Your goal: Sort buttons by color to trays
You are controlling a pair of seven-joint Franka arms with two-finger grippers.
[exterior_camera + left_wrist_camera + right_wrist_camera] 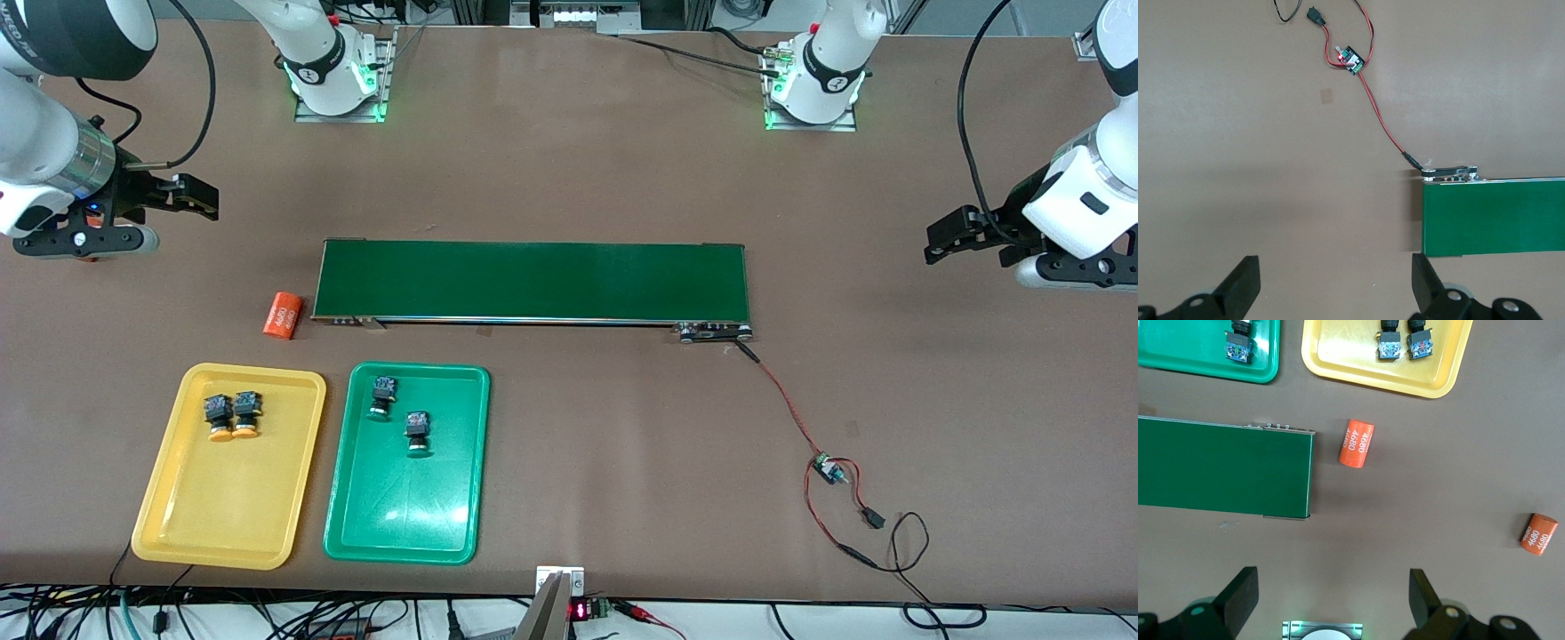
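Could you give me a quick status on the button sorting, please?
Left gripper and right gripper open, empty, waiting at table ends. Two yellow-orange buttons in yellow tray, two green buttons in green tray. Nothing in the way.

Two buttons [231, 414] lie in each tray [191, 533], nearer the camera than the conveyor [532, 280].

White digits "4680" run along the orange cylinder [1357, 444] beside the conveyor belt [1225, 467] end; a second orange cylinder [1539, 534], at its four o'clock, appears to read "4680".
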